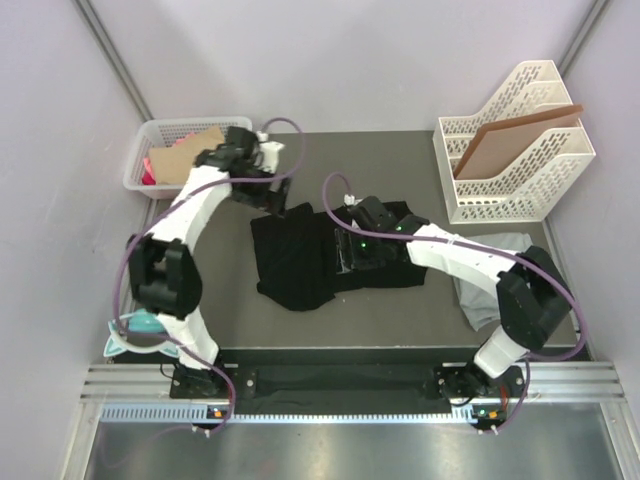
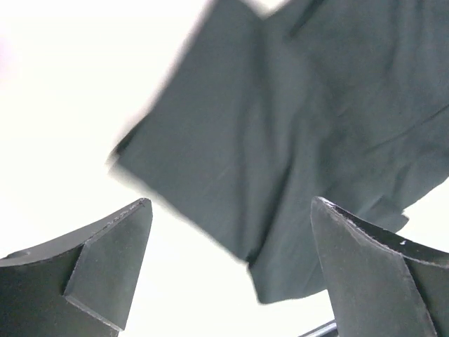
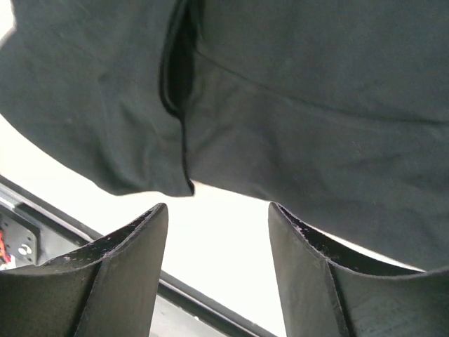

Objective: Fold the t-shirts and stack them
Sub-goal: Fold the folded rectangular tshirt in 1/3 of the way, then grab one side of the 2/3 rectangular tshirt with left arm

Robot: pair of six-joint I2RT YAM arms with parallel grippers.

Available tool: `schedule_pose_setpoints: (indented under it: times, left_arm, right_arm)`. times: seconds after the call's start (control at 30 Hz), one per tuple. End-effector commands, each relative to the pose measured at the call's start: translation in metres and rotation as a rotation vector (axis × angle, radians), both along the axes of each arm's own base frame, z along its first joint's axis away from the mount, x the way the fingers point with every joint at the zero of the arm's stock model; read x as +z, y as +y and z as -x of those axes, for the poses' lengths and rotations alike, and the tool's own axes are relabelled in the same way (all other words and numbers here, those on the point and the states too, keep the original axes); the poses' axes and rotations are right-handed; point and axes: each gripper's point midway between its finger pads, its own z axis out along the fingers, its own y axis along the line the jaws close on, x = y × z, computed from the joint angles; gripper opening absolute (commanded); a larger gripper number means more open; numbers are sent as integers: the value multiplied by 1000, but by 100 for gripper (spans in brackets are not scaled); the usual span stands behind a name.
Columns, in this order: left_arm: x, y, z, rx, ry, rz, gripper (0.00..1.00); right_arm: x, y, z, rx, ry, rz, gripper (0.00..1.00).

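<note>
At the upper left of the overhead view, a white basket (image 1: pixel 160 135) holding brown card and something pink sits on the dark table (image 1: pixel 400 320), out of the working area. Just right of it, the left gripper (image 1: pixel 278 200) hangs over the upper left corner of the black t-shirt (image 1: pixel 295 262). The shirt lies rumpled and partly doubled over at the centre of the frame. In the left wrist view its fingers (image 2: pixel 105 260) are spread wide with nothing between them, and the corner of the cloth lies beyond. It looks placed to reach that corner.

Right of centre, the right gripper (image 1: pixel 350 250) sits low over the black shirt's right half. In its own camera the fingers (image 3: pixel 119 274) stand moderately apart and grip nothing. A folded edge of the shirt lies just past them, probably the edge to be taken next.

Further right, the grey t-shirt (image 1: pixel 500 243) lies bunched at the table's edge under the right arm, apart from the black one, likely waiting its turn. At the upper right, a white file rack (image 1: pixel 520 185) keeps a brown board (image 1: pixel 510 140) upright.

No writing can be read anywhere, and the black shirt's print is not visible.
</note>
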Motion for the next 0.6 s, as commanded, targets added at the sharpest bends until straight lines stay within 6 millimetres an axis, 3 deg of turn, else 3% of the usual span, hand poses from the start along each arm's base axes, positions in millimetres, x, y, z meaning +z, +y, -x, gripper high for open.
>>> schedule_pose_setpoints:
  times: [0.0,0.1,0.27,0.3,0.37,0.4,0.5,0.57]
  left_arm:
    - [-15,44,40,43,80,25,99]
    - [-42,49,67,49,156,32,99]
    - [-64,35,79,88,286,151,98]
    - [-74,33,80,94,328,162,97]
    - [-81,28,82,103,371,193,97]
    - [-89,26,82,105,396,199,96]
    - [-101,22,83,106,436,217,95]
    - [-106,20,83,109,452,230,94]
  right_arm:
    - [25,37,-22,14,-61,-82,59]
    - [29,60,-29,40,-64,-103,58]
    - [40,105,-44,80,-24,-220,58]
    - [32,114,-43,94,15,-239,58]
    - [36,128,-48,104,31,-279,58]
    - [25,134,-48,104,70,-295,58]
    - [-1,131,-58,54,155,-307,57]
    - [-21,116,-67,6,196,-292,57]
